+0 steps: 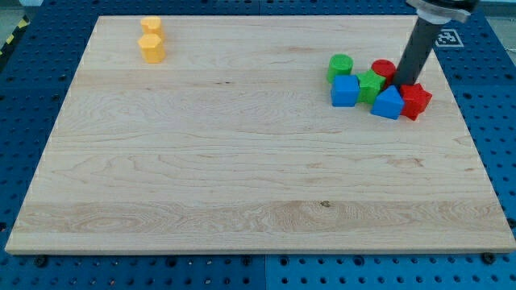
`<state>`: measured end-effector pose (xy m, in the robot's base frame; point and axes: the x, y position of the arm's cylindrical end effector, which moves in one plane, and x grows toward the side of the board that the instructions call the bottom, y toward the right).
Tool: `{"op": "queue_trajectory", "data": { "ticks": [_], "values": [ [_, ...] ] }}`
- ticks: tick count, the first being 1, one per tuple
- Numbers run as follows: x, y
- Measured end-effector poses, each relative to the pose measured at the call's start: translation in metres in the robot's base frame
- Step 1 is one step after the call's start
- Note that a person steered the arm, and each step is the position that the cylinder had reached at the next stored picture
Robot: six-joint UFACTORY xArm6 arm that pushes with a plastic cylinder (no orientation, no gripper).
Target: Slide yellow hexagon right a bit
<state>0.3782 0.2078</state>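
Two yellow blocks stand at the board's top left. The nearer one looks like the yellow hexagon; the other yellow block sits just above it, its shape unclear. My tip is far to the view's right, down among a cluster of blocks, between the red cylinder, the blue block and the red star-like block. It is nowhere near the yellow blocks.
The cluster at the view's right also holds a green cylinder, a blue cube and a green block. The wooden board lies on a blue perforated table.
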Motion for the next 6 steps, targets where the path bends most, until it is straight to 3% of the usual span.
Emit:
{"op": "queue_trajectory", "data": {
  "ticks": [6],
  "values": [
    [0.038,-0.168]
  ]
}}
